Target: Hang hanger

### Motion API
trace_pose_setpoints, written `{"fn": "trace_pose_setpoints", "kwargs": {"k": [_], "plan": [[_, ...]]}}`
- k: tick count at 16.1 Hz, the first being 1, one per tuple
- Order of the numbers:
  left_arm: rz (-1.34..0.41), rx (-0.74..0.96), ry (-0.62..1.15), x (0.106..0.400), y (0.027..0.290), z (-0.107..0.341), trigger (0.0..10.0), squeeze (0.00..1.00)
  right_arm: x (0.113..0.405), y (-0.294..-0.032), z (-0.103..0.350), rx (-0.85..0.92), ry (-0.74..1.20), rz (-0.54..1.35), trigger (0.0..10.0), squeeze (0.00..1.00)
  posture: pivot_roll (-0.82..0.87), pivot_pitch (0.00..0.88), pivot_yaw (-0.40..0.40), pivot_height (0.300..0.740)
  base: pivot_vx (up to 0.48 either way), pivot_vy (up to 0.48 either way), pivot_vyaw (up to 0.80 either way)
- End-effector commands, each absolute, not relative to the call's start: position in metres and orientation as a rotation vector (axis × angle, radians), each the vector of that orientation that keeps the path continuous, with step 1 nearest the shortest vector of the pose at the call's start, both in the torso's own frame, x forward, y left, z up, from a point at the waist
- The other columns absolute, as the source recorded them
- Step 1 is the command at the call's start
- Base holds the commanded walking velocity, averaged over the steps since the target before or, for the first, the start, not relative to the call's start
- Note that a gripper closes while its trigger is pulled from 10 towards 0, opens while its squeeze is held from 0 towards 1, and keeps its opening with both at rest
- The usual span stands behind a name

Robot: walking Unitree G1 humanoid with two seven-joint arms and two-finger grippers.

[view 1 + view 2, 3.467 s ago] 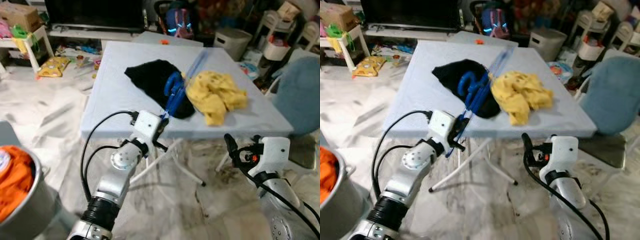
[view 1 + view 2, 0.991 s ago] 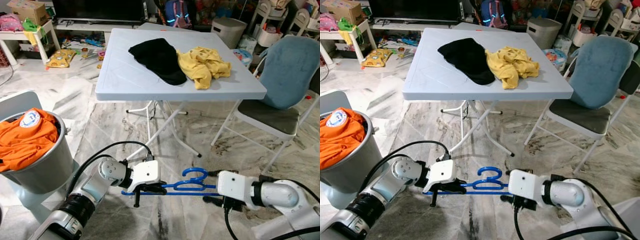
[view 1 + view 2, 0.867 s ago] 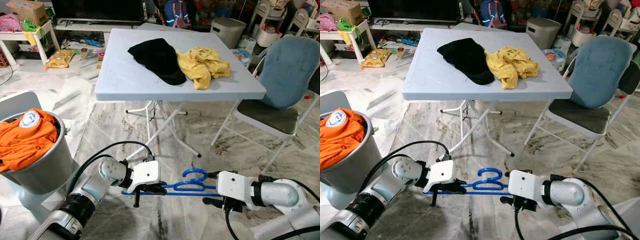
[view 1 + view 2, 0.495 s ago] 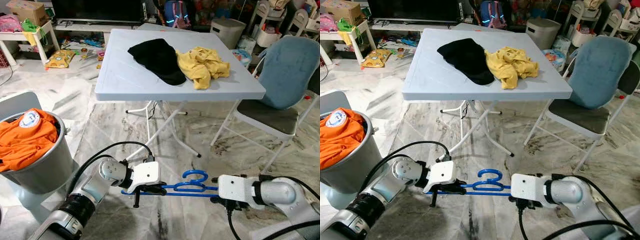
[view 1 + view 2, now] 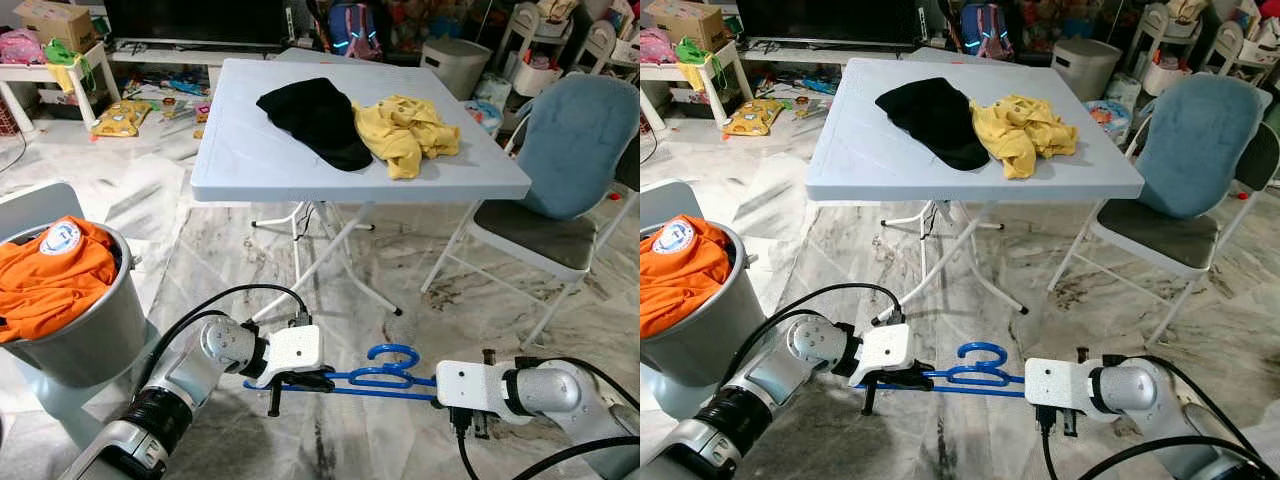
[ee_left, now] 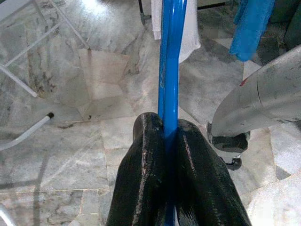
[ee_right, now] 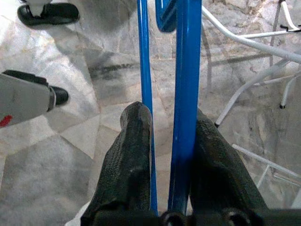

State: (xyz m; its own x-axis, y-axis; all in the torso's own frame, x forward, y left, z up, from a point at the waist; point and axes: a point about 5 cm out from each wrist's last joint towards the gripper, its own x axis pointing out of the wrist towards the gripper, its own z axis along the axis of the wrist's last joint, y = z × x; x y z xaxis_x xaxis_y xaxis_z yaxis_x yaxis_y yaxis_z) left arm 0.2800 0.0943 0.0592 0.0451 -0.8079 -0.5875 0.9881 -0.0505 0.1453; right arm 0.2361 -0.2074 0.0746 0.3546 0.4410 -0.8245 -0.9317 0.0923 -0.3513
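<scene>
The left gripper (image 5: 300, 381) stays clenched on the left end of the blue hanger (image 5: 385, 372), held low above the floor. The right gripper (image 7: 171, 155) has slid further along the right end and now encloses both bars, so a two-handed carry seems ready.

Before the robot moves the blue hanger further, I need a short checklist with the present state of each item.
1. Left tool shut on the blue hanger: ok.
2. Right tool clamped on the hanger: cannot tell; bars run between its fingers, with a gap.
3. Hanger level between both tools: ok.
4. Hanger clear of the table legs: ok.
5. Rail to hang it on in view: not ok.
</scene>
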Motion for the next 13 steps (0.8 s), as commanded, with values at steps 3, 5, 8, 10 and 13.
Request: {"fn": "trace_pose_setpoints", "kwargs": {"k": [3, 5, 8, 10, 13], "plan": [[-1.517, 0.645, 0.356, 0.281, 0.093, 0.061, 10.0, 0.0, 0.238, -0.215, 0.075, -1.051, 0.631, 1.12, 0.0, 0.0, 0.01, 0.0, -0.079, 0.74, 0.0, 0.0, 0.0], [-1.52, 0.656, 0.357, 0.28, 0.092, 0.059, 10.0, 0.0, 0.238, -0.216, 0.074, -1.059, 0.636, 1.124, 0.0, 0.0, 0.01, 0.0, -0.079, 0.74, 0.0, 0.0, 0.0], [-1.513, 0.673, 0.352, 0.282, 0.092, 0.059, 10.0, 0.0, 0.237, -0.216, 0.073, -1.053, 0.639, 1.128, 0.0, 0.0, 0.01, 0.0, -0.079, 0.74, 0.0, 0.0, 0.0], [-1.463, 0.587, 0.302, 0.288, 0.087, 0.065, 10.0, 1.0, 0.236, -0.216, 0.072, -1.048, 0.642, 1.129, 0.0, 0.0, 0.01, 0.0, -0.079, 0.74, 0.0, 0.0, 0.0], [-1.429, 0.513, 0.216, 0.294, 0.079, 0.079, 10.0, 1.0, 0.238, -0.225, 0.067, -1.055, 0.674, 1.049, 0.0, 0.0, 0.01, 0.0, -0.081, 0.74, 0.0, 0.0, 0.0]]}}
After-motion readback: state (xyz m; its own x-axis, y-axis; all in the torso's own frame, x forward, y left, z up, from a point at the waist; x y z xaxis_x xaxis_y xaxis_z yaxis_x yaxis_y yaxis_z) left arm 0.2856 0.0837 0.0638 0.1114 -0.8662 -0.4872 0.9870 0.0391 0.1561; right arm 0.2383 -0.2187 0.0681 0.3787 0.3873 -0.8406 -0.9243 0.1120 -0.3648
